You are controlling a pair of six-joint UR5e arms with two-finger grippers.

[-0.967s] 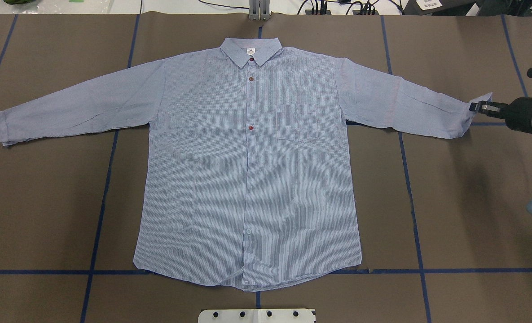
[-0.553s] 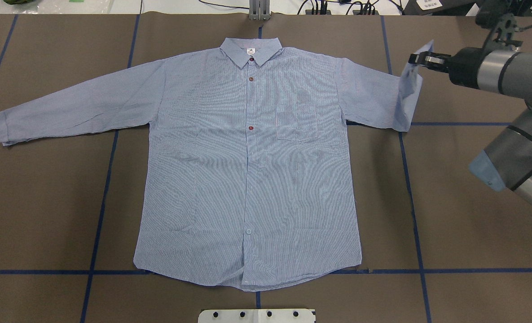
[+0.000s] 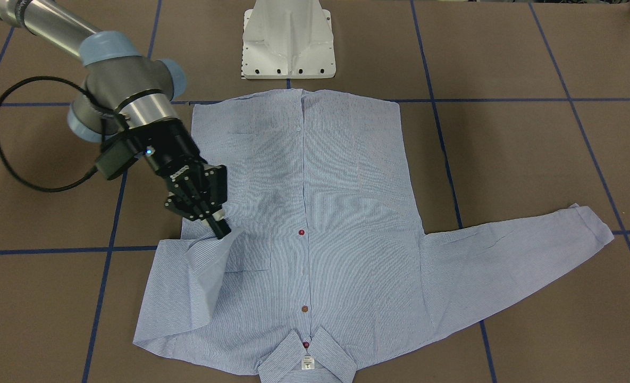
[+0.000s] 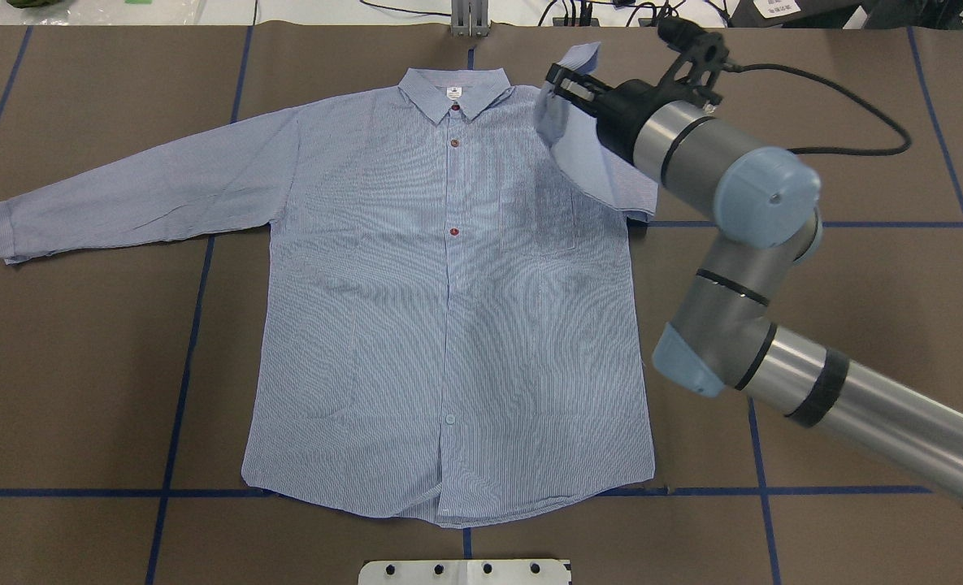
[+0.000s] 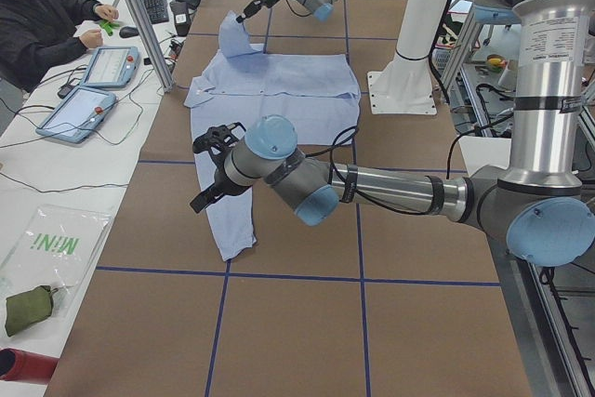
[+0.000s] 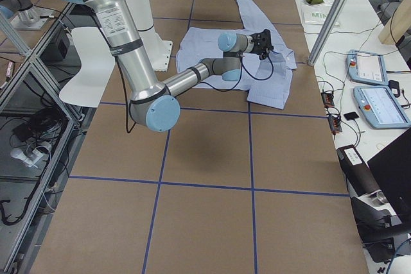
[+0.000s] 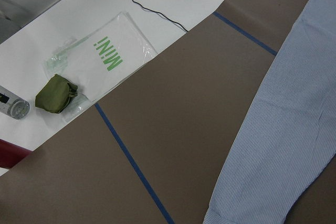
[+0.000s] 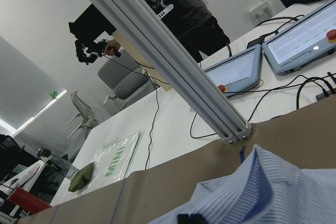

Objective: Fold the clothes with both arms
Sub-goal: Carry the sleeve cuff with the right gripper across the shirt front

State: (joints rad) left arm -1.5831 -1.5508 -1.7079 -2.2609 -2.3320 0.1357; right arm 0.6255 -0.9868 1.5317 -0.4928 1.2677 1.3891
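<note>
I am working with one shirt (image 4: 448, 325) and two arms. The shirt is lying flat, buttons up, in the centre of the overhead frame. My right gripper (image 4: 564, 83) is pinching one cuff (image 4: 583, 55) closed, raised at upper middle beside the collar (image 4: 481, 89). Only the left-side view is showing my left gripper (image 5: 204, 172), at centre left above the other sleeve (image 5: 228, 220); I cannot tell its opening.

Bright, even indoor light comes from above, with soft shadows only: a faint dark patch on the shirt (image 4: 448, 325) under its lifted sleeve, and glare streaks along the metal tubes of the right arm (image 4: 855, 406). The fine stripes give moiré banding in the overhead view, and the side views bend straight posts near their edges. The right wrist view has washed-out white walls; the near aluminium post (image 8: 157, 61) and the cloth at the bottom are soft.
</note>
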